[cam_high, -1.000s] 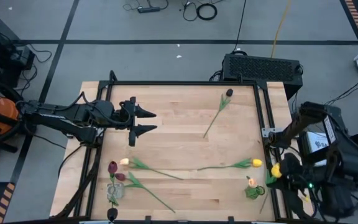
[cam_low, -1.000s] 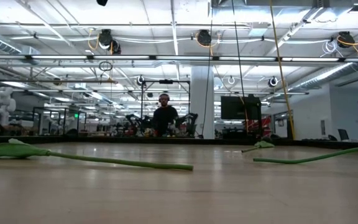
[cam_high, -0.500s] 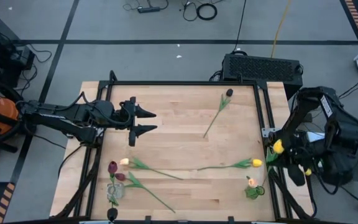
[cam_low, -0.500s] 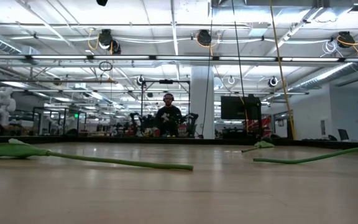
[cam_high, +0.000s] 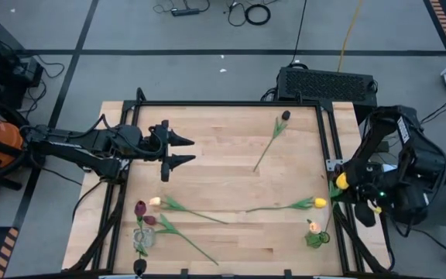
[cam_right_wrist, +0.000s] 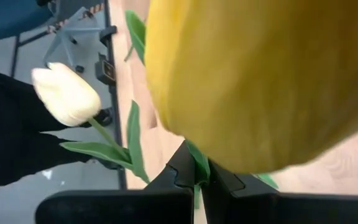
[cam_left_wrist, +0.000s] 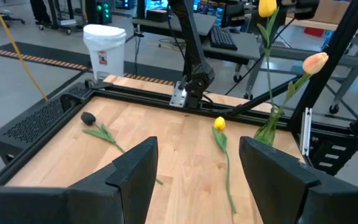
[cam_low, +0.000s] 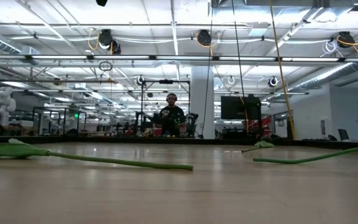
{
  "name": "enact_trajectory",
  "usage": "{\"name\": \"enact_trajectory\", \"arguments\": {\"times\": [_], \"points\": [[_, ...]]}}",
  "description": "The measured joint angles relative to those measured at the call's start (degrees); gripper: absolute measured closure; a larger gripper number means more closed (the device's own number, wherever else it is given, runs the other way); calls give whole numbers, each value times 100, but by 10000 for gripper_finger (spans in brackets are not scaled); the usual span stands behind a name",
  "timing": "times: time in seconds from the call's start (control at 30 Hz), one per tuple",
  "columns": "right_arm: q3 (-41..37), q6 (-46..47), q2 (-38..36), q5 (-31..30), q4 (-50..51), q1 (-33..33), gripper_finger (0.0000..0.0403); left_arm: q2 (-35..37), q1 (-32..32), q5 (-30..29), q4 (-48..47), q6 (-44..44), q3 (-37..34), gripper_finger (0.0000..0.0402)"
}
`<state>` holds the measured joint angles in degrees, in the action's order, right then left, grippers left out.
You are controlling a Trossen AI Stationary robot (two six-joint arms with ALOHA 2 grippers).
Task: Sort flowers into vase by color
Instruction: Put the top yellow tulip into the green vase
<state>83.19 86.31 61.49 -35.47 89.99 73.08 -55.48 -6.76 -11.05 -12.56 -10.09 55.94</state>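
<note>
My right gripper (cam_right_wrist: 196, 186) hangs beyond the table's right edge, shut on a yellow tulip (cam_high: 341, 180). Just inside that edge, near the front, a vase (cam_high: 313, 239) holds a peach tulip (cam_high: 313, 226). At the near left a clear vase (cam_high: 142, 240) stands by two dark red heads (cam_high: 140, 208). A dark tulip (cam_high: 285, 116), a yellow one (cam_high: 319, 203) and a pale one (cam_high: 155, 201) lie flat on the wood. My left gripper (cam_high: 183, 151) hovers open over the table's left part, with nothing between its fingers. My right gripper pinches the yellow tulip's green stem (cam_right_wrist: 197, 167) between its two fingers, right under the head (cam_right_wrist: 260, 81). The stem (cam_left_wrist: 268, 62) hangs below the gripper. It runs down to the leaves at the vase's mouth (cam_left_wrist: 269, 127), beside the peach tulip's stem.
A black frame rail (cam_high: 333, 147) borders the table's right side, next to my right arm. A black box (cam_high: 327, 81) sits behind the far edge. The middle of the wooden top (cam_high: 223, 186) is bare between the lying stems. A person (cam_low: 173, 118) stands far off in the room.
My right gripper has gone toward the table's far edge, along the right side, and has rolled a little. The yellow head has travelled with it, while the stem's lower end has stayed at the vase.
</note>
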Motion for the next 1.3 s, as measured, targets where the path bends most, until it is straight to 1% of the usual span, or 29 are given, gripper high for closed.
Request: {"name": "enact_trajectory", "arguments": {"times": [0.17,0.27,0.7,1.0,1.13,1.2,1.3], "points": [[-203,87,136,5,-1,2,402,0,0,0,1,0,0,168],[-214,307,250,80,-5,4,403,0,0,0,1,-1,0,168],[-220,444,1013,285,-462,15,402,0,0,0,3,4,0,168],[-224,451,1447,286,-682,15,382,0,0,2,5,4,0,168],[-224,451,1591,301,-782,15,379,0,-1,2,5,4,0,168],[-224,453,1649,445,-856,13,380,0,1,2,5,4,0,168],[-224,695,1740,869,-899,15,380,0,0,2,5,4,0,168]]}}
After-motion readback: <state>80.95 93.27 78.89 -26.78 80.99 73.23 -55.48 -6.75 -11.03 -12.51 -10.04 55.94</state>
